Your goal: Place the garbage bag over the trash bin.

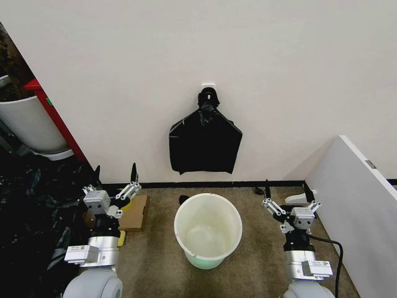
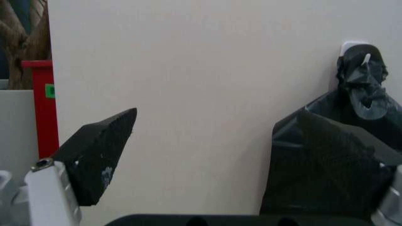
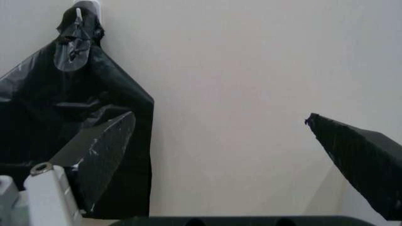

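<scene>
While bin (image 1: 208, 231) stands empty, bag bundle (image 1: 205, 141) hangs behind

Plain white wall (image 1: 186, 56) with black baseboard (image 1: 205, 184); brown carpet floor (image 1: 260, 248); white panel (image 1: 360, 198) at right; red cabinet (image 1: 56, 118) at far left.

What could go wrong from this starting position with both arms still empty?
The black bag hanging from the wall hook is a knotted bundle; pulling it could drag off more than one bag or tear the thin plastic.

The white bucket stands free on the carpet between the left gripper and the right gripper, both with jaws open; an arm reaching forward might knock or tip it.

The heap of black plastic beside the left arm could snag it.
</scene>
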{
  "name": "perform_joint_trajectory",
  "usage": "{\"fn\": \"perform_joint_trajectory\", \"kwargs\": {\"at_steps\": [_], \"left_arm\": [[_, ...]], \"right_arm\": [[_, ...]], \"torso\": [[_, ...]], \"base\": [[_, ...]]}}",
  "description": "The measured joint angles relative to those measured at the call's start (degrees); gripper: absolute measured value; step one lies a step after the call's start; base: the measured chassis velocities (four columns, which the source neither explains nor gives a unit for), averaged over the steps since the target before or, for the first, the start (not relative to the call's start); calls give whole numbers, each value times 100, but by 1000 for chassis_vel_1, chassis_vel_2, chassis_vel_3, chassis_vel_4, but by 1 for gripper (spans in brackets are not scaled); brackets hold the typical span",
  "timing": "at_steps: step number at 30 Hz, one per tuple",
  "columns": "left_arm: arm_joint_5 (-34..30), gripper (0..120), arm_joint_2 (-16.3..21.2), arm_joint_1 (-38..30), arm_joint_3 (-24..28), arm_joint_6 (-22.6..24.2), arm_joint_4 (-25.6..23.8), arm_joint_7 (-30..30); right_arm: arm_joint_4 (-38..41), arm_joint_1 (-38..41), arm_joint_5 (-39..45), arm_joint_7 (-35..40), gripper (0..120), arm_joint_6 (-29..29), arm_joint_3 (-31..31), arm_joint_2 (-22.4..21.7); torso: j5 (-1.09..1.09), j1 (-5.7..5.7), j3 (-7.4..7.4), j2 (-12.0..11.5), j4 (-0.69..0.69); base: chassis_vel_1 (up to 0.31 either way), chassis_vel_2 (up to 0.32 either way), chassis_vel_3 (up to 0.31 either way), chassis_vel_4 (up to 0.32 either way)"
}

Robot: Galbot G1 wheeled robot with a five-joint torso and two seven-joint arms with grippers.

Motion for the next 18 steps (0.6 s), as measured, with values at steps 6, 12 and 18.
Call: {"fn": "perform_joint_trajectory", "kwargs": {"at_steps": [6,12,18], "left_arm": [[-190,100,1,42,19,171,-152,-27],[-143,100,-25,55,-11,217,-162,-38],[-18,100,-111,106,-12,217,-134,-46]], "right_arm": [[-17,33,2,-18,100,0,-6,2],[-133,231,28,-52,100,-58,-37,-25],[-245,419,78,-68,100,-76,-72,-114]], "torso": [[1,0,0,0,0],[1,0,0,0,0],[0,0,0,0,0]], "base": [[0,0,0,0],[0,0,0,0],[0,0,0,0]]}}
